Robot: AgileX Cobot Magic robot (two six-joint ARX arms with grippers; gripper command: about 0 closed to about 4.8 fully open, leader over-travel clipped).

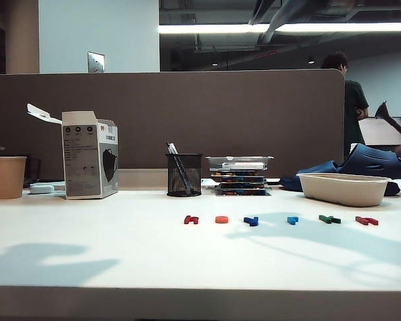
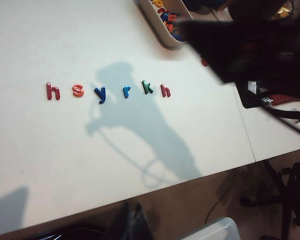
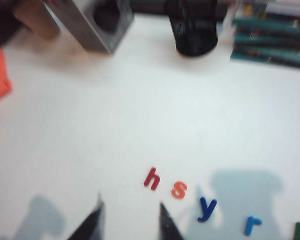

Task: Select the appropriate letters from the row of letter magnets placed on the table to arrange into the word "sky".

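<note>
A pen cup (image 1: 184, 174) and white tray (image 1: 343, 188) stood behind the row of letter magnets (image 1: 280, 219) mid-table (image 1: 120, 247); the right gripper (image 3: 129, 220), jaws apart, hovered at seven o'clock of the orange s (image 3: 179, 189); left gripper unseen.

Right tool (image 3: 129, 220) hovers open above the table (image 3: 139, 100) — just beside the dark red h (image 3: 151, 178).

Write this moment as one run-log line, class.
right gripper: open above white table | orange plastic s magnet: untouched | left gripper: unseen
</note>
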